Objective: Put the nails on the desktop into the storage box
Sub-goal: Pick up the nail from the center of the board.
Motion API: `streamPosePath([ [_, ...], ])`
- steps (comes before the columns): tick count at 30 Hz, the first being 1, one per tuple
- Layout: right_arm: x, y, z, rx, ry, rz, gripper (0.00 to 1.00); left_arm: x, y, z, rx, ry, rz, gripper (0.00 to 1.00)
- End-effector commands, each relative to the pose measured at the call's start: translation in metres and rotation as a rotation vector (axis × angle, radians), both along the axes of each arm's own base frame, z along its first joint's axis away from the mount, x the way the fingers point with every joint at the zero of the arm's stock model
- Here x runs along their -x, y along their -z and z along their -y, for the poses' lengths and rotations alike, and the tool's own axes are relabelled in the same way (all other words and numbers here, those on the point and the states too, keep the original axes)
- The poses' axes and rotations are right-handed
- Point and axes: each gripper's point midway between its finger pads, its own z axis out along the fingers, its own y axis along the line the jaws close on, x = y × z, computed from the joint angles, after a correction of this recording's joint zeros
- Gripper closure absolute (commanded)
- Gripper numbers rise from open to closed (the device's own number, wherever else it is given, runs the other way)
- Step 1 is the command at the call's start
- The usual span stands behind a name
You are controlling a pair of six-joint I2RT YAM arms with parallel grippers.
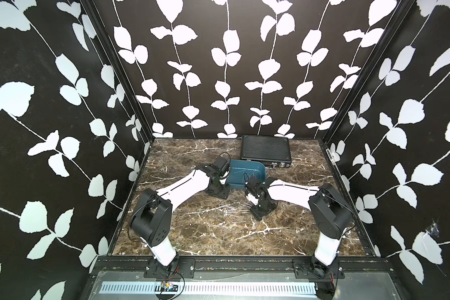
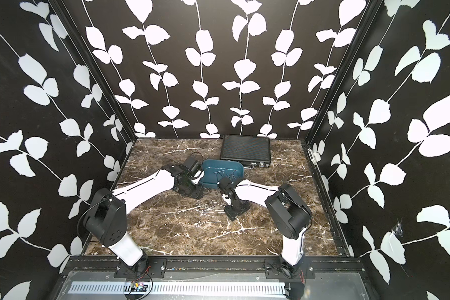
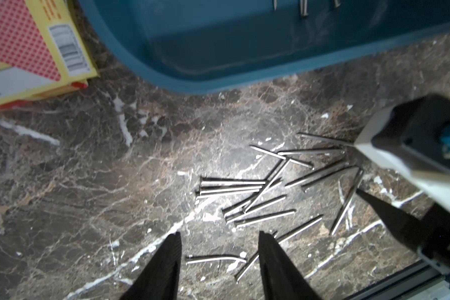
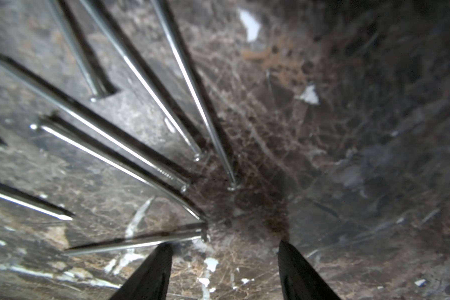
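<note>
Several thin silvery nails (image 1: 233, 207) (image 2: 208, 207) lie scattered on the brown marble desktop (image 1: 192, 233), between the two arms. The teal storage box (image 1: 260, 170) (image 2: 238, 167) stands just behind them, with a few nails (image 1: 244, 175) inside. My left gripper (image 3: 220, 235) hangs open above the desktop by the box's near corner; a bent nail (image 3: 216, 258) lies on the marble below its gap. My right gripper (image 4: 224, 245) is open and low at the pile's right edge. The head end of a nail shows between its tips. One nail (image 4: 140, 241) lies just past one fingertip (image 4: 165, 250).
A black ribbed case (image 1: 266, 149) stands behind the box at the back wall. A red and yellow card box (image 3: 31, 52) lies beside the storage box, under my left arm. In the left wrist view the right gripper's body (image 3: 413, 145) stands over the nails' far end.
</note>
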Motion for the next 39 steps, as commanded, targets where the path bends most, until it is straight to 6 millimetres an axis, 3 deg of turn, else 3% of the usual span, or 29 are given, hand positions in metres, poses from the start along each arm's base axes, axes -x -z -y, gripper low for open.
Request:
streamPosePath([
  [1,-0.024,-0.018,-0.012,-0.132,0.089,0.081,0.32,0.014,-0.018,0.004,0.068,0.042,0.036,0.50],
  [8,-0.048,-0.051,0.016,-0.283,0.326,0.108,0.33,0.053,-0.011,0.059,0.134,0.221,0.027,0.51],
  [14,-0.064,-0.075,0.043,-0.329,0.483,0.142,0.33,0.069,0.007,0.095,0.157,0.246,-0.030,0.56],
  [24,-0.061,-0.078,0.048,-0.375,0.570,0.141,0.33,0.088,0.023,0.118,0.132,0.234,-0.071,0.57],
  [32,-0.063,-0.085,0.055,-0.385,0.563,0.147,0.33,0.099,0.036,0.150,0.109,0.264,-0.096,0.58],
  [39,-0.064,-0.090,0.058,-0.409,0.561,0.150,0.33,0.096,0.050,0.151,0.051,0.245,-0.114,0.59],
])
